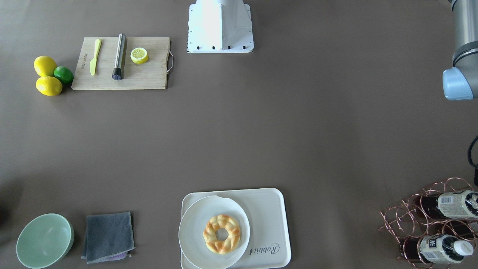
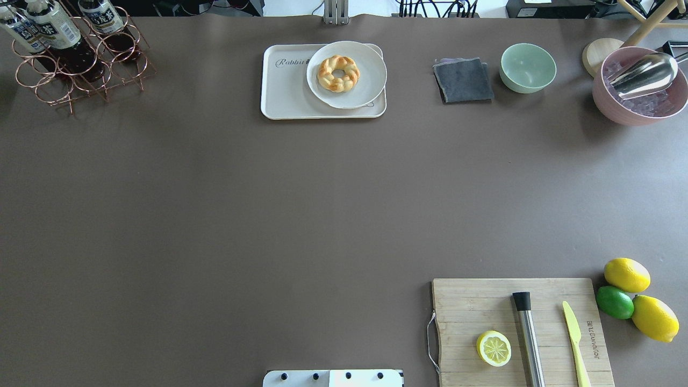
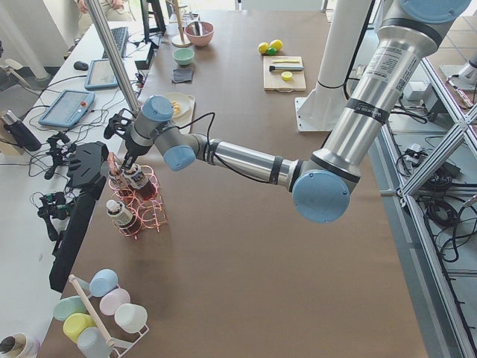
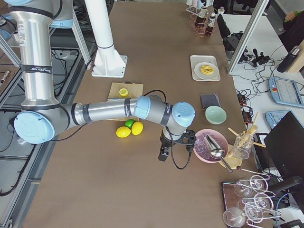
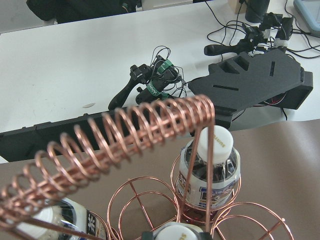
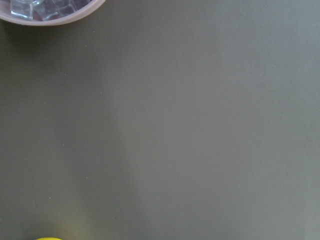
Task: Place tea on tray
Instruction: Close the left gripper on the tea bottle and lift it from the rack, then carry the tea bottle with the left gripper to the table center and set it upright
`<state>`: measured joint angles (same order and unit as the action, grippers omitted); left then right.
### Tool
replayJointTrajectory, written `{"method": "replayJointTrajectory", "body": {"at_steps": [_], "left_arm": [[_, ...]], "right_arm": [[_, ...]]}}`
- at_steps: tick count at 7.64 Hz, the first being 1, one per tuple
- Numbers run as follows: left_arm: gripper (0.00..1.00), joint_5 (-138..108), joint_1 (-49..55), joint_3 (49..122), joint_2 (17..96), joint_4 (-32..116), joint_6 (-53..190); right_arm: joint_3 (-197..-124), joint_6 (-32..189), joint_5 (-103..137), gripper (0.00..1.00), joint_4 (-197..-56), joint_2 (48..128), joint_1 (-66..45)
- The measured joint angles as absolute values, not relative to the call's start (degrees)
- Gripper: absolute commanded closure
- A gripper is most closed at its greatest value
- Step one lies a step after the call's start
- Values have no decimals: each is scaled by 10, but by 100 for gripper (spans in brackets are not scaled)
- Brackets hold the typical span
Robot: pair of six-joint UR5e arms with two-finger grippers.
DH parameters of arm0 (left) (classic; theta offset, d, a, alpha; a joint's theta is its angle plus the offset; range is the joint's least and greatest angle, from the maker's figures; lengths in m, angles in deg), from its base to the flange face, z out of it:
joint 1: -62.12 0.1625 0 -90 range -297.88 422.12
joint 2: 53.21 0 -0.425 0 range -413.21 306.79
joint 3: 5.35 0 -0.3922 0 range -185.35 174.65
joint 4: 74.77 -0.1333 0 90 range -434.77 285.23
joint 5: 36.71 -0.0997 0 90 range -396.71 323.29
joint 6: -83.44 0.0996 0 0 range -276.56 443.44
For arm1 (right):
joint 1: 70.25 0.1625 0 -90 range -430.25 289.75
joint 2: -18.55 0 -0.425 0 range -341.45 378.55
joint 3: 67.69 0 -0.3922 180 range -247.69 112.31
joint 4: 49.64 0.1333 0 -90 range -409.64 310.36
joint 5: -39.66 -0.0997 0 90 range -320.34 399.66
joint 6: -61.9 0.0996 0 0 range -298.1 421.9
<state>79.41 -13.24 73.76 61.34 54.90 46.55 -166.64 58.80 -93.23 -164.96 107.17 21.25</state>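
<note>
Copper rack holds three tea bottles; one tray, one plate

Only txt I can rly read: grey script "Rabbit" on the tray, well apart from the fingers of the left gripper. Tea labels just below those fingers have dark print, too small to read tbh. Cutting board has an engraved brand, illegible.
</note>
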Motion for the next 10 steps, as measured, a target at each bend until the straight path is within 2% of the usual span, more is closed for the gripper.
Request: {"method": "replayJointTrajectory", "body": {"at_steps": [7,10], "left_arm": [[100,860,-188,897,611,372,463],[100,763,-88,940,649,314,351]], "right_arm": [[-1667,588,-933,0,-1650,1072,212],[-1670,588,-933,0,-1650,1071,212]]}}
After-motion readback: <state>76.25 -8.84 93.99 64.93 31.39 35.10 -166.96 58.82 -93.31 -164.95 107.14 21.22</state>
